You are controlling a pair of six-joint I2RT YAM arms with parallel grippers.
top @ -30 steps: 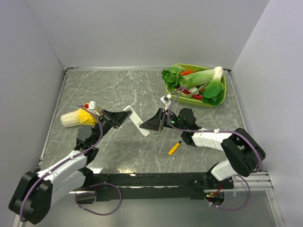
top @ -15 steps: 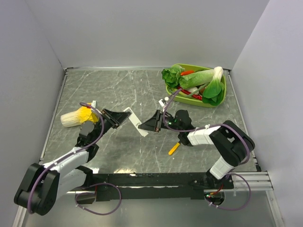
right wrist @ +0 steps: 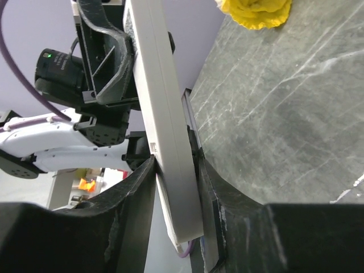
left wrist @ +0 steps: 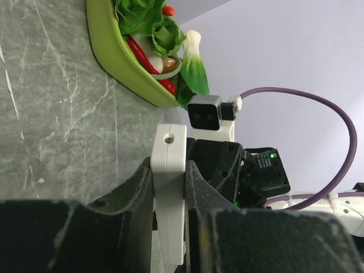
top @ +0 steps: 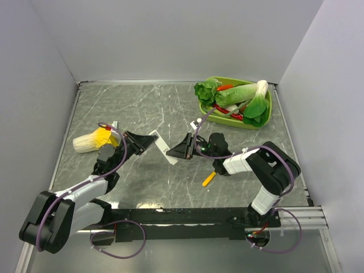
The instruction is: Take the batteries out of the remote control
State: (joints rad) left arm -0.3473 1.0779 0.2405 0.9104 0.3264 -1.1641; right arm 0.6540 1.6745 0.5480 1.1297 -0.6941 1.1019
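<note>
**Task item.** The remote control (top: 162, 146) is a slim, white, smooth plastic bar. It is held clear of the table (top: 142, 108) near its middle, spanning between the two arms. The left gripper (top: 145, 142) is clamped on one end, and the left wrist view shows both of its black fingers (left wrist: 139, 196) pressed flat against the handset's faces. The right gripper (top: 182, 149) grasps the other end, and the right wrist view shows the handset wedged between its fingers (right wrist: 142, 176).

**Containers.** A lime-green oval tray (top: 248, 127) sits at the far right corner. It holds leafy greens (top: 206, 90), white-stalked greens (top: 259, 94) and glossy red chillies (top: 224, 87).

**Surroundings.** The table is grey stone with a white-veined pattern. A yellow-handled screwdriver (top: 209, 178) lies near the right arm. A yellow and white leafy vegetable (top: 91, 142) lies to the left.
</note>
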